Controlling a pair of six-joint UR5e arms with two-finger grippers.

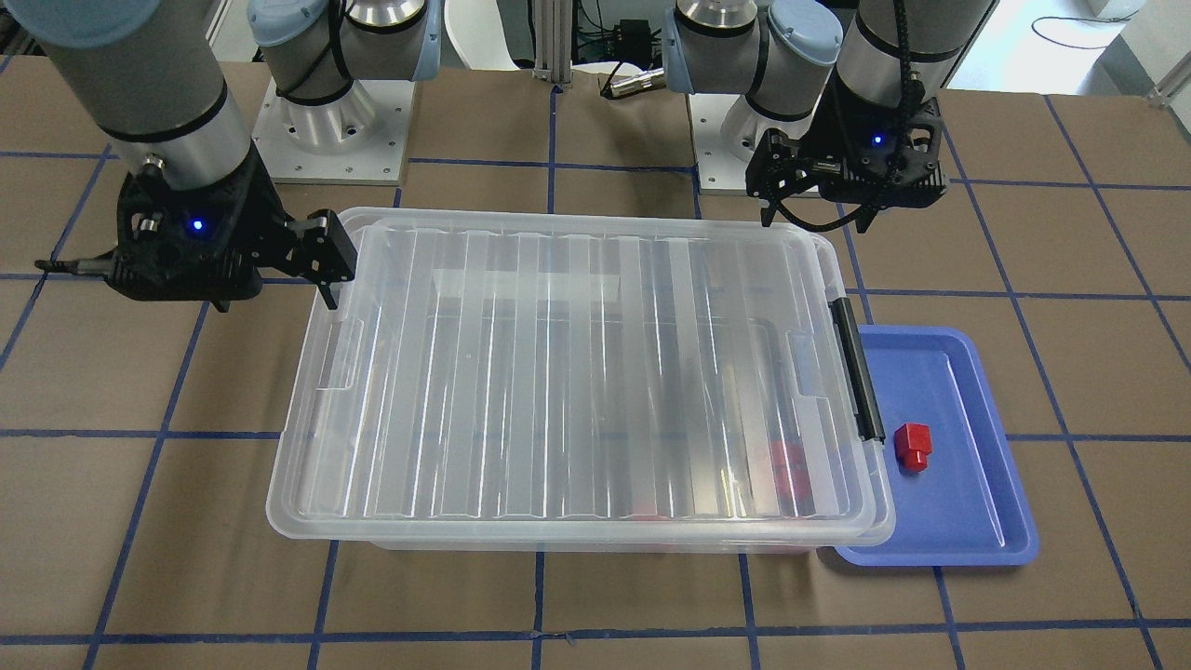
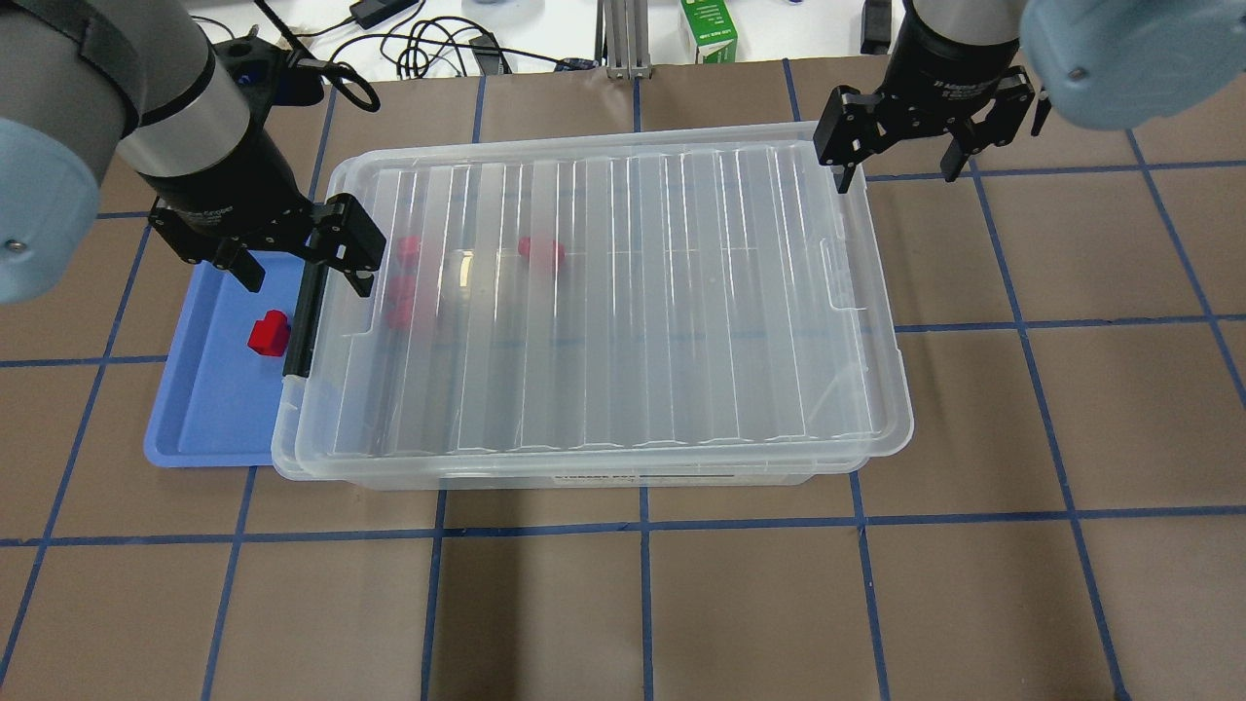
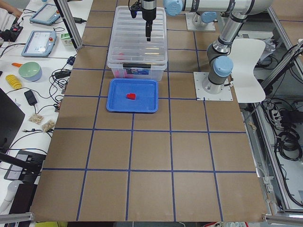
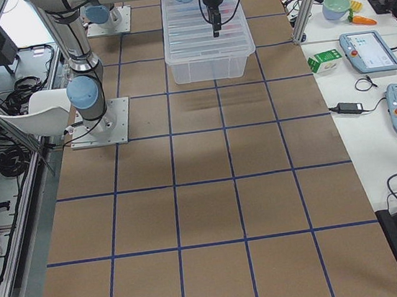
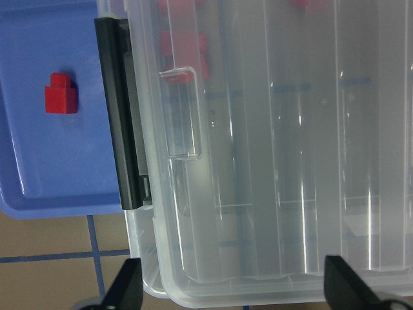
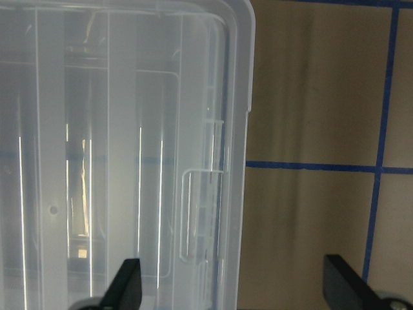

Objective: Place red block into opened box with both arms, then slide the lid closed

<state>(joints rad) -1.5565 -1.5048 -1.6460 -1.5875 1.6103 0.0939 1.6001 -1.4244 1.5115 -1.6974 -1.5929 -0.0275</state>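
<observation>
A red block [image 2: 268, 334] [image 1: 913, 445] [image 5: 60, 95] lies in a shallow blue tray [image 2: 195, 428] beside the box's black bar [image 2: 300, 321]. The see-through box [image 2: 584, 477] stands mid-table with the ribbed lid [image 2: 633, 292] lying on top, shifted slightly toward the robot's right. A few red pieces [image 2: 409, 251] show blurred through the lid. My left gripper [image 2: 292, 258] [image 5: 235, 287] hovers open and empty over the bar end of the box. Above the opposite short end, my right gripper [image 2: 900, 146] [image 6: 235, 287] is open and empty, straddling the lid's edge.
Brown table surface [image 2: 1071, 438] with blue grid lines surrounds the box. Beyond the far edge lie cables and a green carton [image 2: 709, 29]. Side tables in the left view carry tablets [image 3: 42, 41] and a bowl [image 3: 28, 71].
</observation>
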